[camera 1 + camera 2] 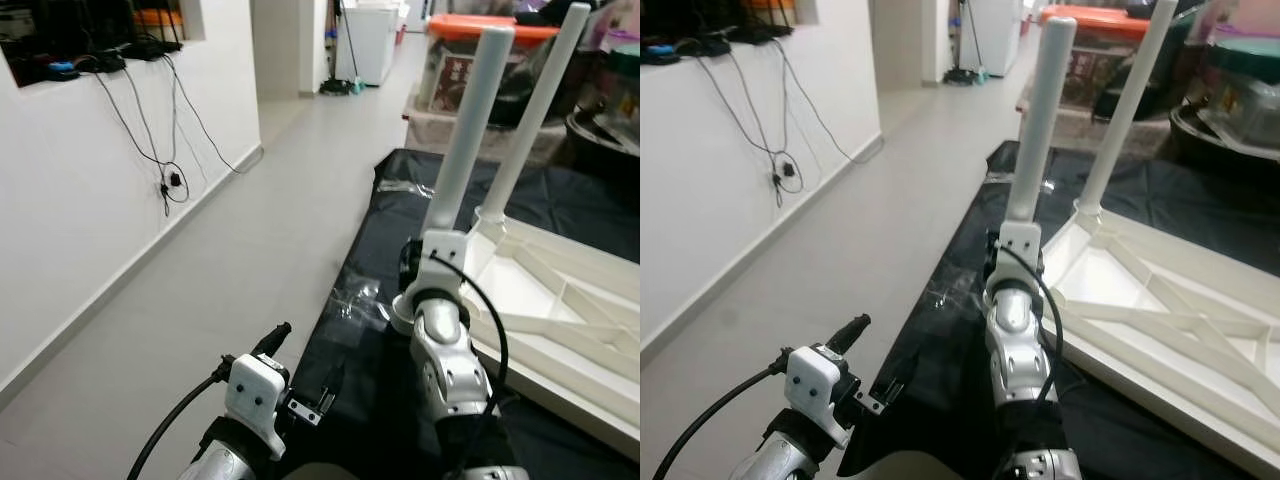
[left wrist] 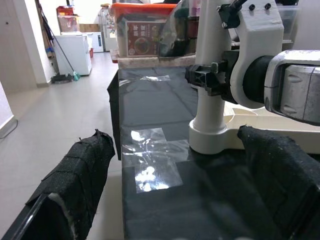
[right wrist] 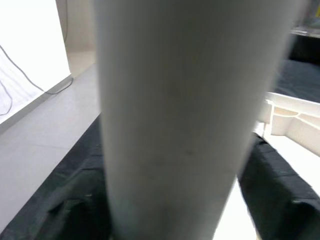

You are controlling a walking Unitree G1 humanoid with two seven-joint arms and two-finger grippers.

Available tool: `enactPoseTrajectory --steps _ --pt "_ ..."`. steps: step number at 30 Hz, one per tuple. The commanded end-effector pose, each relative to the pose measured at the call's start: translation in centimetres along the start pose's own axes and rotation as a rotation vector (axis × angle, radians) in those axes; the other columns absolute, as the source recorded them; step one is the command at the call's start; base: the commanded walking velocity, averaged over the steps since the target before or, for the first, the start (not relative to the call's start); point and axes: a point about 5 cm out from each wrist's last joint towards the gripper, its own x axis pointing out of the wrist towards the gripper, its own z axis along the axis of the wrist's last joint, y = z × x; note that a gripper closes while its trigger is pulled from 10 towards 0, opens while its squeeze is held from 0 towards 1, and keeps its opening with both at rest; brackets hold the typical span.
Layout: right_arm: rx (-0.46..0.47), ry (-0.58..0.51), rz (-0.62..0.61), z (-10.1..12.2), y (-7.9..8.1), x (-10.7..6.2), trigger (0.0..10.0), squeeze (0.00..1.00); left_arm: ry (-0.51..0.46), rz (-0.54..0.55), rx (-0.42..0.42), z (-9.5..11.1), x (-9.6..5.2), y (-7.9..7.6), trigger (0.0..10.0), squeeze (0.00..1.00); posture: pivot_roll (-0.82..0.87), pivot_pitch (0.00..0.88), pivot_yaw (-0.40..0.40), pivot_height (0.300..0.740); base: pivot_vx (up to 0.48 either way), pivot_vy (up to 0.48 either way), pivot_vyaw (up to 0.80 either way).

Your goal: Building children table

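The white tabletop is lying upside down on a black sheet at the right of the frame, two legs standing up from it. The right pincer is clamped around the near leg low down, centre frame. The left pincer is hanging spread and empty at the lower left, over the sheet's edge beside the floor.

Right gripper reaches forward, fingers clamped — left gripper held low, fingers apart.

Smooth matt white plastic leg, glossy black sheet, cloth-wrapped fingers.
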Motion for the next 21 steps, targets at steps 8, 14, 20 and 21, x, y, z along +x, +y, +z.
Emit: enactPoseTrajectory --steps 8,14,20,21 --pt "0.062 -0.010 0.121 0.8 1.1 -0.4 10.0 0.00 0.027 0.001 -0.017 -0.5 -0.1 0.0 10.0 0.00 0.08 0.000 -0.026 0.740 0.000 0.000 0.00" --pt "0.045 0.014 0.204 0.3 1.6 -1.3 0.0 0.00 0.028 0.000 -0.017 -0.6 -0.1 0.0 10.0 0.00 0.08 0.000 -0.026 0.740 0.000 0.000 0.00" --pt "0.001 0.092 0.186 -1.4 1.8 -1.2 0.0 0.00 0.030 0.001 -0.019 -0.6 -0.1 -0.1 10.0 0.00 0.08 0.000 -0.028 0.740 0.000 0.000 0.00" --pt "-0.001 0.101 0.186 -1.5 2.0 -1.1 0.0 0.00 0.029 0.000 -0.019 -0.7 -0.1 -0.1 10.0 0.00 0.08 0.000 -0.029 0.740 0.000 0.000 0.00"
